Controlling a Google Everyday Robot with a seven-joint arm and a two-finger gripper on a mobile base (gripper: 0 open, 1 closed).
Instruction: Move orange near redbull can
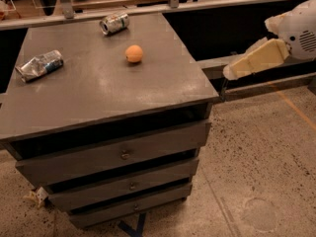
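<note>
The orange (134, 53) sits on the grey cabinet top (103, 90), right of the middle and toward the back. The redbull can (39, 65), crumpled silver and blue, lies on its side near the top's left edge, well left of the orange. My gripper (238, 68) hangs in the air off the cabinet's right side, well above the height of the top. It points left toward the cabinet and is clear of the orange and of both cans. It holds nothing that I can see.
A smooth silver can with green and red markings (114, 22) lies on its side at the back of the top. The cabinet has three drawers (123, 154) at the front. A rail (168, 6) runs behind it. Speckled floor (261, 157) lies to the right.
</note>
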